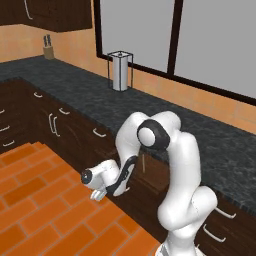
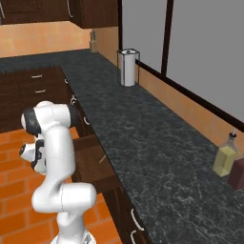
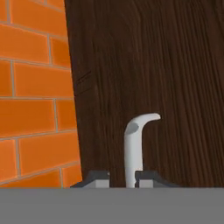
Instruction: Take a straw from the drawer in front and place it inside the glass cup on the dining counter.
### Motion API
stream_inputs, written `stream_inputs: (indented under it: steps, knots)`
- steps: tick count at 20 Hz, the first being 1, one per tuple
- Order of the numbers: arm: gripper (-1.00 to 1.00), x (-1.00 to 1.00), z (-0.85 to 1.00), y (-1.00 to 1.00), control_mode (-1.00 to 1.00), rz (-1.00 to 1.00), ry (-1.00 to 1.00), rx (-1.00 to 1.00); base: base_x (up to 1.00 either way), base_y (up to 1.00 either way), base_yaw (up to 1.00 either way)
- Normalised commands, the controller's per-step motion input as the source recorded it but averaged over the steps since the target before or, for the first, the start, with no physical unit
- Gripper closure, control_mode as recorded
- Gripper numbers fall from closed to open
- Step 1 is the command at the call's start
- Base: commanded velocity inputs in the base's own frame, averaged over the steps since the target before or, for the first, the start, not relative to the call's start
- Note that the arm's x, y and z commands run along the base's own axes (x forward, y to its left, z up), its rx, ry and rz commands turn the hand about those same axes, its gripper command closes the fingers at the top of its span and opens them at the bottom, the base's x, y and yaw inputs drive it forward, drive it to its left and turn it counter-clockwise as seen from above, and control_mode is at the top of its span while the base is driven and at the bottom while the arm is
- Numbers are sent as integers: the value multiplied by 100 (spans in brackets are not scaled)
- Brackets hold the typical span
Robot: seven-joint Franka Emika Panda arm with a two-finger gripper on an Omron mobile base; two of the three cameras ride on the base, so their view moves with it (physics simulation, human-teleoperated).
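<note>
Standing at the front face of the wide dark brown wooden drawer (image 2: 90, 164), the white arm's two-finger gripper (image 3: 122, 177) is entered first.

- Tool: the dark fingertips flank the drawer's curved silver bow handle (image 3: 133, 146), one on each side. The jaws are drawn in narrow around it. One tip looks to touch the metal and a dark sliver shows beside the other, so I cannot tell whether the handle is truly clamped. Nothing else is between the jaws.
- Drawer: it stands pulled out from under the black speckled worktop (image 2: 157, 143), with its interior exposed from above.
- Task's thing: the thin, pale, straight straw (image 2: 102, 159) lies inside the drawer, towards the rear, close below the worktop's edge.
- Governing relation: the straw lies behind the drawer front and above the gripper's level, on the far side of the panel from the fingertips. Its long axis seems to run roughly front to back in the drawer, though it is too slim to be sure.
- Judgement: the hand would have to leave the handle, rise over the drawer front and come down with the jaws set across the straw's length.
</note>
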Motion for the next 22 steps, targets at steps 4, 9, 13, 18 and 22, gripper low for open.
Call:
stream_inputs:
  steps: [4,9,13,18,22]
  knots:
    - [100,-50,0,100,-100,10,14,28,0,0,0]
    - [-100,-52,3,85,-100,8,9,23,0,0,0]
    - [-100,-65,90,-17,-100,-3,-22,15,0,0,0]
    - [-100,-10,100,-59,-100,-11,-18,18,0,0,0]
    - [-100,5,100,-56,-100,-12,-1,27,0,0,0]
